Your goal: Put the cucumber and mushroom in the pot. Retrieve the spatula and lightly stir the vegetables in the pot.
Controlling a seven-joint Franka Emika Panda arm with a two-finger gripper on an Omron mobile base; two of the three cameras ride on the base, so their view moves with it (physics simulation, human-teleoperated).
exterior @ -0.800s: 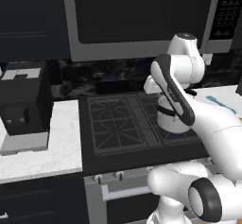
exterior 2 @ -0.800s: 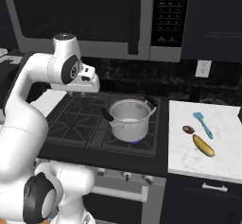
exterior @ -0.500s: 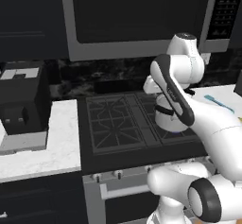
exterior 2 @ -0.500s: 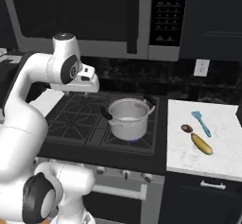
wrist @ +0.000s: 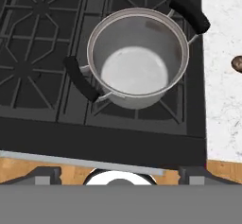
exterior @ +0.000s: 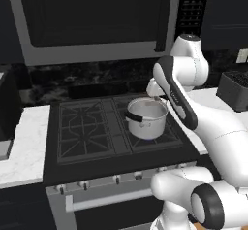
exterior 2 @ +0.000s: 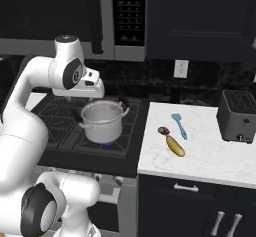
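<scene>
Gripper jaws stand wide apart with nothing between them, hanging above the stove and looking down into the pot; the gripper's own tips barely show at the bottom of the hand view, so no point is given for it.

Nearest the robot runs the stove's front edge with its knobs. On the right front burner sits the steel pot, upright, its inside bare and shiny, one black handle toward the front left and the other toward the back right in the hand view. A blue flame shows under it in the right base view.

Right of the stove lies the white tabletop. Near its left edge the cucumber lies slantwise, with the mushroom touching or just beside its far end. Just beyond them lies the spatula, blade away from the robot. Farther right, near the back, stands a toaster.
</scene>
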